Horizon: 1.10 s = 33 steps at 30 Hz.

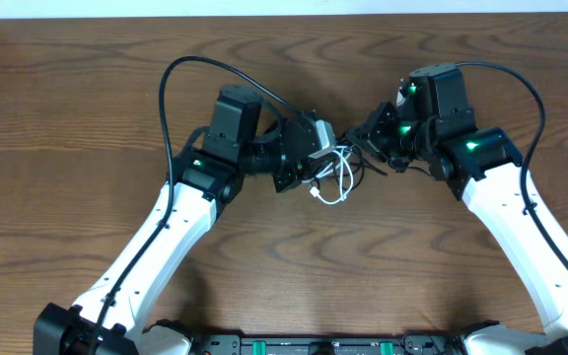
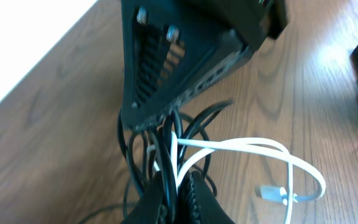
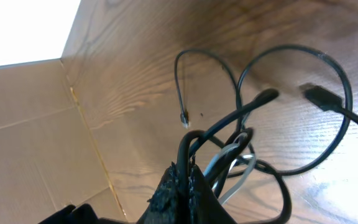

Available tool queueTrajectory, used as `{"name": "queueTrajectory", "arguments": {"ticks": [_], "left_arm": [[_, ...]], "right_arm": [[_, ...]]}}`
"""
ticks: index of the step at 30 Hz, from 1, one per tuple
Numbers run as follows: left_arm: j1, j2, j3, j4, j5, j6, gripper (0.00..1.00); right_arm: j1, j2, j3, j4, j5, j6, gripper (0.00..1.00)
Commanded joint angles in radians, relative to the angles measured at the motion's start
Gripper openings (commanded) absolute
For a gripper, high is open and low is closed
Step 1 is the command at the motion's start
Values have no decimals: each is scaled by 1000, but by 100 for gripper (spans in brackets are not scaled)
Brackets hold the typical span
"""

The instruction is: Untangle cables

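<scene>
Thin glossy cables (image 1: 337,183), one white loop among round black cords, hang knotted above the wood-grain table (image 1: 284,286). The left gripper (image 2: 178,182) and right gripper (image 3: 183,175) flank that knot, each clamped onto strands.

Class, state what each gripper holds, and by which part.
The left gripper pinches the white cable and black cables mid-length; the right gripper pinches a black cable at a bend.
</scene>
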<state>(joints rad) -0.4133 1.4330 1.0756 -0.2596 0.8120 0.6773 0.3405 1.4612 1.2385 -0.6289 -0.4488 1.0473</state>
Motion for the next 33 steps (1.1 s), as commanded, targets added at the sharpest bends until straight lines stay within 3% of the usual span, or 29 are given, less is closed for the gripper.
{"name": "queueTrajectory", "arguments": {"ticks": [1,9,20,33], "left_arm": [[-1,-12,8,-70,-225,-9,8],[3,-12,8,-226,-587,-10,8],[127,-12,8,-283,-605,-128,8],[358,-12,8,-309,-604,-303,8]], "right_arm": [[-31,-8,10,-25,10,-18,1],[-138,-8,10,-71,0,-40,1],[-296,-8,10,-79,-89,-95,1],[-520,-8,10,-227,-97,-193,1]]}}
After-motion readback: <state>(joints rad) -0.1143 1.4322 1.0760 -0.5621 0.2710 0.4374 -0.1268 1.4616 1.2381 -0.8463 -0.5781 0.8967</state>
